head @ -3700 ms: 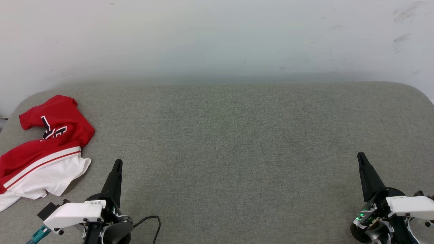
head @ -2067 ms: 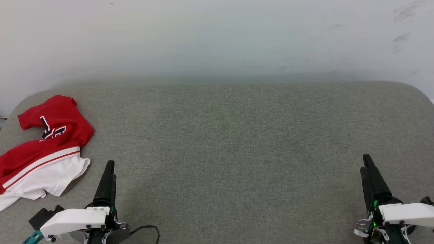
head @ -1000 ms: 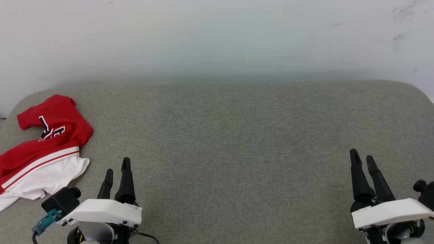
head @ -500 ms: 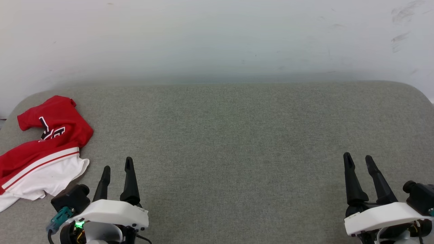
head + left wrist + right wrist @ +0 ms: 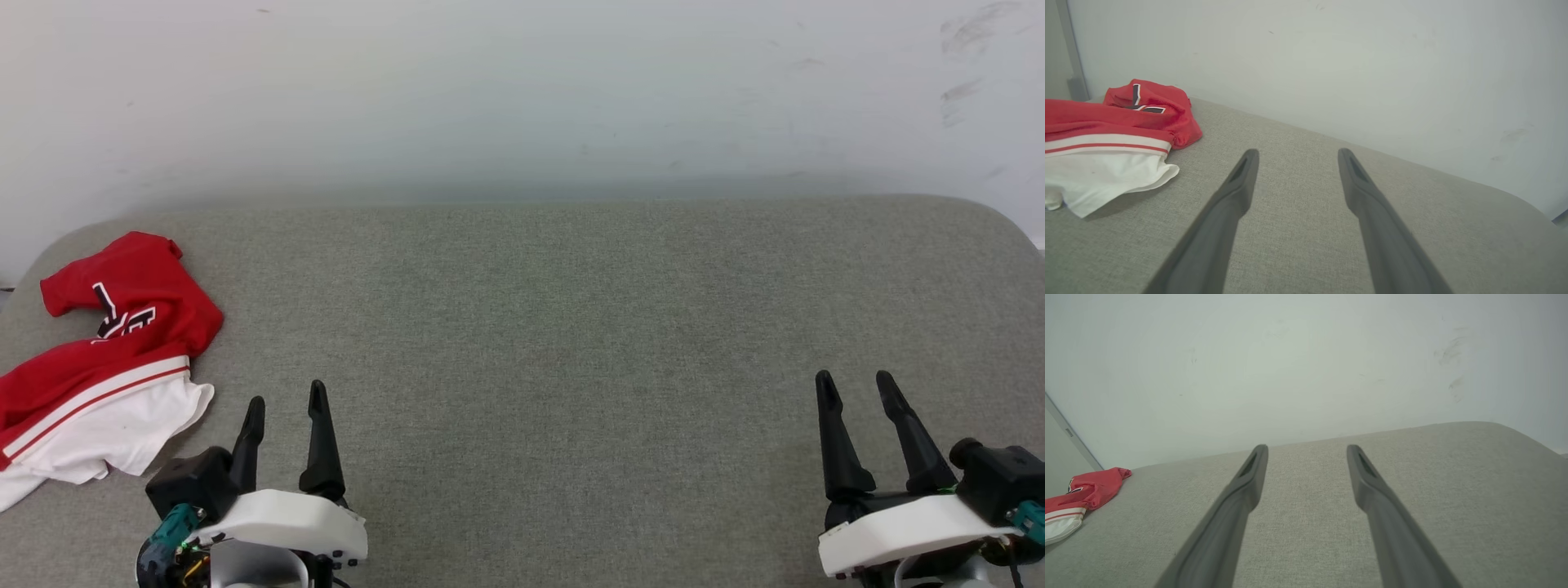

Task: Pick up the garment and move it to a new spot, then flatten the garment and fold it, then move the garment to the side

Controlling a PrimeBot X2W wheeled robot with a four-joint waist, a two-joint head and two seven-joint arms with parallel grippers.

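Red cloth with a white sleeve (image 5: 114, 433): the garment (image 5: 102, 359) lies crumpled at the left end of the grey pad (image 5: 555, 327), bunched so that only a scrap of black lettering (image 5: 122, 314) shows. From my seat nothing of the task looks done. The garment has not been lifted, and the flattening, folding and setting aside are all ahead. My left gripper (image 5: 286, 394) hovers well above the pad at the near edge, just right of the sleeve but apart from it, jaws spread and empty. My right gripper (image 5: 855, 377) is well apart at the near right, also spread wide with nothing between its fingers. The broad middle of the pad I judge the natural new spot. First job, as I read it, is to swing the left arm over to the heap and pinch a fold. The right is too far off to help until the garment comes across.
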